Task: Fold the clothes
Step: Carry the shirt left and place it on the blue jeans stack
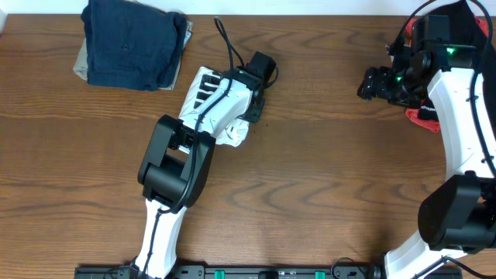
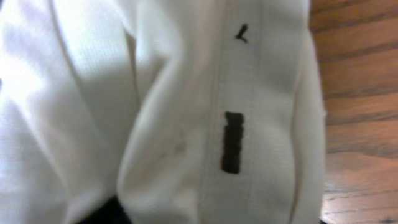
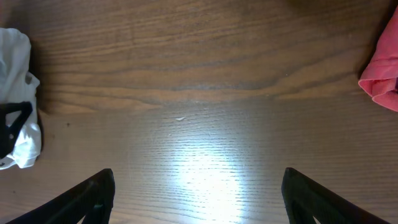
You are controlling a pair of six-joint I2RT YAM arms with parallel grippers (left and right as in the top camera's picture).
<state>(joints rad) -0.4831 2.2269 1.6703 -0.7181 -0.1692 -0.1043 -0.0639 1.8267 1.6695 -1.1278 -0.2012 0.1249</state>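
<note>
White T-shirt (image 2: pixel 155 112) cloth, bunched and creased, with black print marks, fills the left wrist view. Left hand (image 1: pixel 254 97) sits on it, mid-table (image 1: pixel 325 170); whether its jaws have caught cloth cannot be told. Right hand (image 3: pixel 199 180) stands wide apart and empty. Recommended: pinch one layer at a hem, then spread flat before folding. Navy garment (image 1: pixel 132 43), apparently folded, lies well apart.

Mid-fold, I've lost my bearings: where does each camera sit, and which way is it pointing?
Overhead: above the table, looking straight down; left arm, right arm, white T-shirt, navy garment and red garment show.
Left wrist: close on the white T-shirt, table at right; no robot part clearly shows.
Right wrist: faces down at the table; right hand open, fingertips at the bottom corners.
Shared: white T-shirt in all three; red garment in overhead and right wrist.
</note>
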